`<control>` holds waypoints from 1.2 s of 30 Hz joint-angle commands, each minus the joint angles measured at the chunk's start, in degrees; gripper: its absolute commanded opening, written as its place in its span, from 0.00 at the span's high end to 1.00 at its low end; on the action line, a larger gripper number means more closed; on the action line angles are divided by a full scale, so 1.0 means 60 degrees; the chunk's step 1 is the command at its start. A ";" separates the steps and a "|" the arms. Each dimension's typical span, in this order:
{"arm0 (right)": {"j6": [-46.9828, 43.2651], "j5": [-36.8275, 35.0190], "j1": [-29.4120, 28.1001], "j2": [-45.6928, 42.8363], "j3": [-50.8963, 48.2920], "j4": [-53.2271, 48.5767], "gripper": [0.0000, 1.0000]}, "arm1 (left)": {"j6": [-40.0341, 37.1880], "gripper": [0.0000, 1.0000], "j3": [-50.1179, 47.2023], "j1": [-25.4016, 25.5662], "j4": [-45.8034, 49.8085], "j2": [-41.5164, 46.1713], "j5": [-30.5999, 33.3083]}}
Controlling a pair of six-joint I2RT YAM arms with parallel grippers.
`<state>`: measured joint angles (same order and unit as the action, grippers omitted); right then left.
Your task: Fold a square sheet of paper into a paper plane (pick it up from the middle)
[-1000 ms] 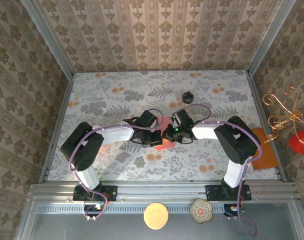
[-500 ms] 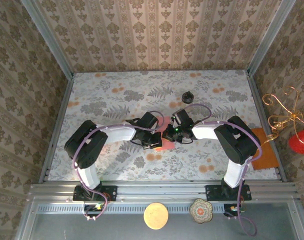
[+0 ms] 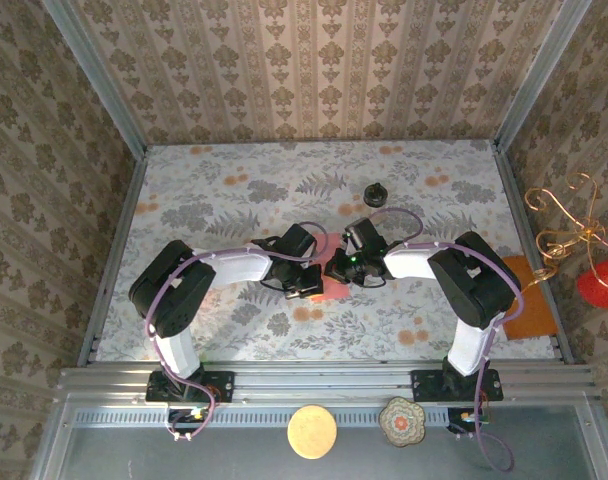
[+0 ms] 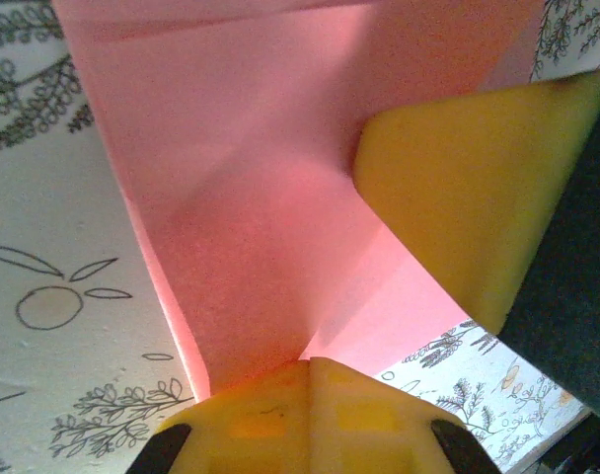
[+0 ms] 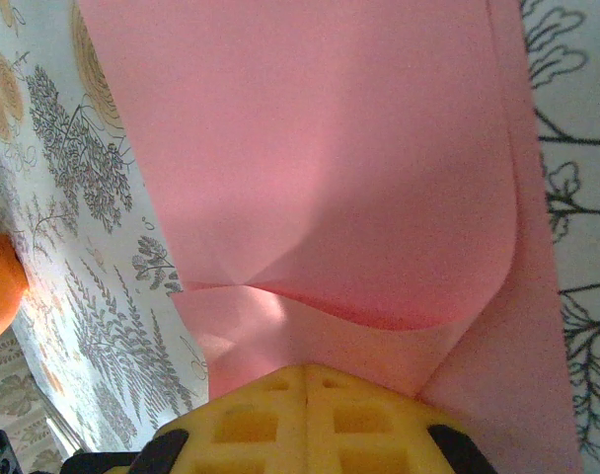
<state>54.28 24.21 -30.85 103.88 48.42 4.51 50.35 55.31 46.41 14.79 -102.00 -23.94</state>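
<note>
Sheet: the square sheet of paper [image 3: 327, 291] lies mid-table, in the gap where my two tools meet; under the arms little of it shows from above.
Left tool: my left tool [image 4: 310, 363] is clenched, and the pink sheet runs straight into its closed tips, so I judge it pinched there.
Right tool: my right tool [image 5: 306, 371] is clenched the same way on a folded-over layer of the sheet.
Direction: from each tool the paper spreads straight ahead, away from the fingertips; the two come at it from opposite sides.
Long axis: in the left wrist view the creases fan out from my pinch, running forward; I cannot tell the outline's full length.
Nearer arm: neither, both touch it; one right finger [image 4: 468, 193] presses on the paper just beside my left tool.
Count: one pink sheet, two tools, one dark jar [image 3: 374, 194] well apart at the far side, one orange sheet [image 3: 532, 300] on the table [image 3: 204, 220] at its right edge.
</note>
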 commanded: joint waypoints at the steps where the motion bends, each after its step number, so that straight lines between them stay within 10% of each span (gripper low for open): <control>1: 0.0108 -0.1060 0.0088 0.0724 -0.0336 -0.1455 0.96 | -0.0104 1.00 0.0069 -0.0093 0.0458 -0.0008 0.0185; 36: -0.0039 -0.1090 0.0088 0.0800 -0.0307 -0.1720 0.96 | 0.0024 0.99 0.0334 -0.0325 0.0154 0.0259 -0.0467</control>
<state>54.22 24.38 -30.79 104.12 48.93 3.46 51.00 55.53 44.91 14.33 -98.56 -26.59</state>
